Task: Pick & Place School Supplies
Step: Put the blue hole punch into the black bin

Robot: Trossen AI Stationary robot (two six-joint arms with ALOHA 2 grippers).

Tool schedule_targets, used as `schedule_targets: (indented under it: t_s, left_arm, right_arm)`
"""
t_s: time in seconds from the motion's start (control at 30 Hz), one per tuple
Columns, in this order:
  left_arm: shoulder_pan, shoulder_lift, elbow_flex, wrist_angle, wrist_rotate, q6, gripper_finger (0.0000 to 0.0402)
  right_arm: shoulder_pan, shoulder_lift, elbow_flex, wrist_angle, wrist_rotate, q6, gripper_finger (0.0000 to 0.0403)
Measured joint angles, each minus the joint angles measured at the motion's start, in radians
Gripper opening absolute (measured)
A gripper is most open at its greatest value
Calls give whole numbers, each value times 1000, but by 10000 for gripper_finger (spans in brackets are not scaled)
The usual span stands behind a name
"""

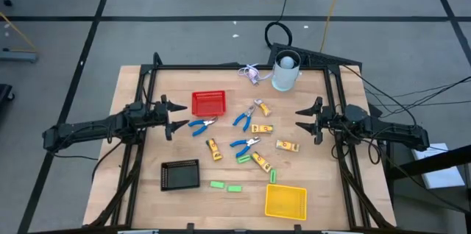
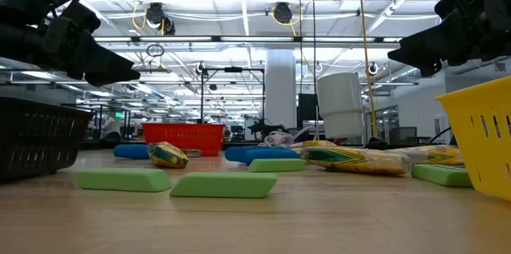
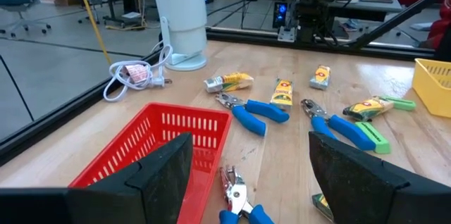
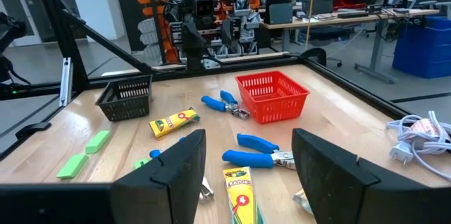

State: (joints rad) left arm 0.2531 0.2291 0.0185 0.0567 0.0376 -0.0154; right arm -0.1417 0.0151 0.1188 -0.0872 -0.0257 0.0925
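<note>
Green bars (image 2: 224, 184) lie closest to the table-level lens, flat on the wooden table (image 1: 147, 197), with the yellow basket (image 1: 285, 201) cut off at that view's edge and only the near wall of the black basket (image 1: 180, 175) showing. Taking the red basket (image 1: 208, 103) as landmark: the school supplies spread from just beside it out toward the yellow basket, all loose on the wood. One pair of blue-handled pliers (image 1: 200, 125) rests just off the red basket's front edge; two more pairs (image 1: 246, 115) (image 1: 245, 144) and several yellow-orange crayon packs (image 1: 213, 149) lie farther out (their print is too small to read from above). Two green bars (image 1: 226, 186) sit between the black and yellow baskets.

Left gripper (image 1: 179, 116) hovers beside the red basket on its outer side, fingers spread wide and holding nothing. Right gripper (image 1: 300, 118) hangs well apart, across the supplies from the red basket, fingers parted with nothing between them. A white lamp (image 1: 285, 72) and a coiled cord (image 1: 251, 74) stand beyond the red basket, near the table's far edge.
</note>
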Motion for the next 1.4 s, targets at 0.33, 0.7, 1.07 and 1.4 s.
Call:
schedule_targets:
  t_s: [0.33, 0.7, 1.07, 1.4]
  left_arm:
    - [0, 0, 0, 0, 0, -2, 285]
    - [0, 0, 0, -5, 1, -6, 285]
    - [0, 0, 0, 24, 16, -6, 285]
    - [0, 0, 0, -11, 60, 7, 285]
  right_arm:
    - [0, 0, 0, 0, 0, 0, 201]
    - [0, 0, 0, -5, -1, 0, 201]
    - [0, 44, -49, 40, 19, 37, 201]
    - [0, 185, -71, 111, 18, 52, 201]
